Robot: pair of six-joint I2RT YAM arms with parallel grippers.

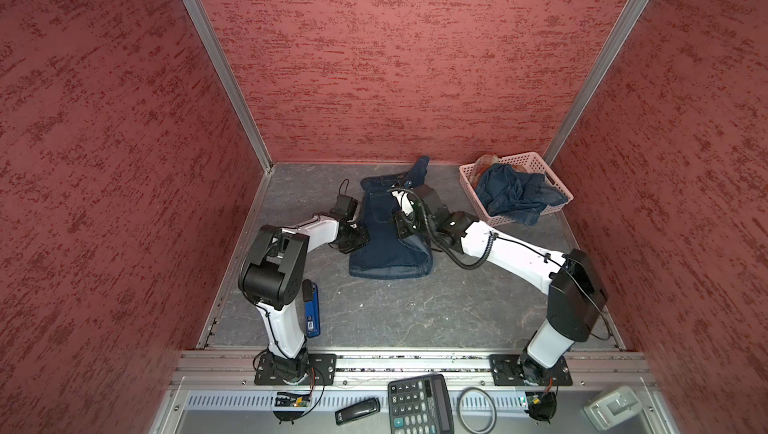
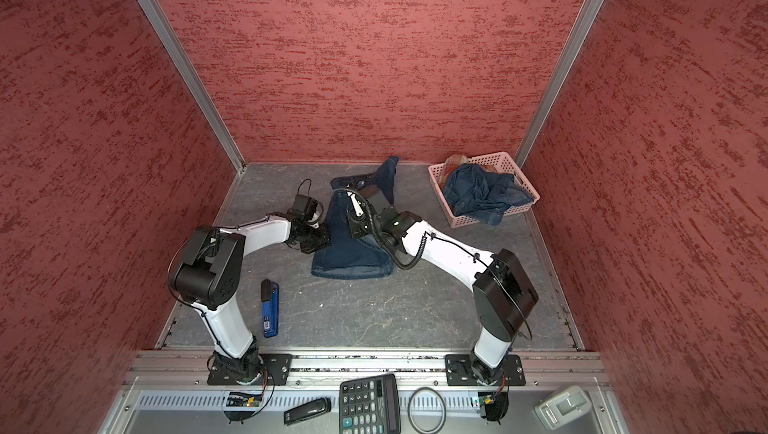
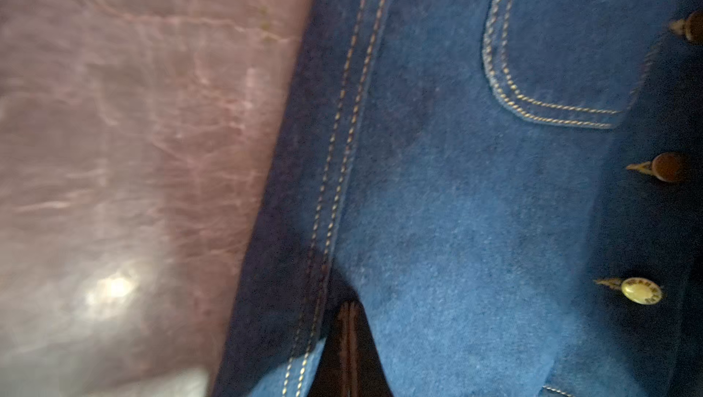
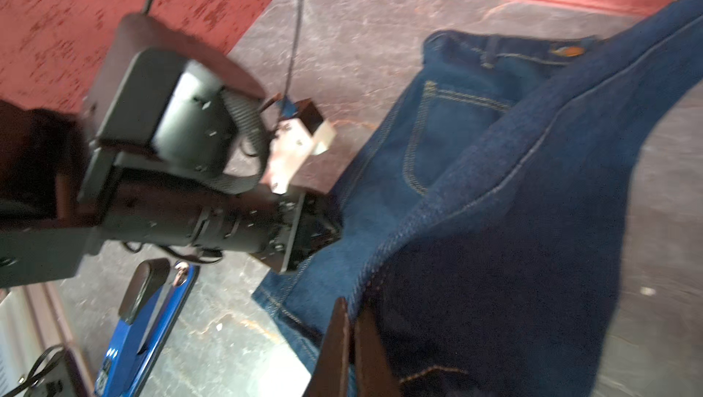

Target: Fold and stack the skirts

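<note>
A dark blue denim skirt (image 1: pixel 382 245) (image 2: pixel 345 253) lies in the middle of the table, with a flap raised toward the back wall. My left gripper (image 1: pixel 359 243) (image 3: pixel 348 319) sits low at its left edge, fingers together on the denim beside a stitched seam. My right gripper (image 1: pixel 405 232) (image 4: pixel 352 338) is shut on a lifted fold of the same skirt (image 4: pixel 475 224). A second denim skirt (image 1: pixel 511 195) is crumpled in the pink basket (image 1: pixel 536 162), and a bit of the plaid skirt (image 1: pixel 486 164) shows behind it.
The basket (image 2: pixel 498 158) stands at the back right corner. A blue and black tool (image 1: pixel 311 307) lies on the table beside the left arm. Red walls close three sides. A calculator (image 1: pixel 419 405) and small items lie beyond the front rail.
</note>
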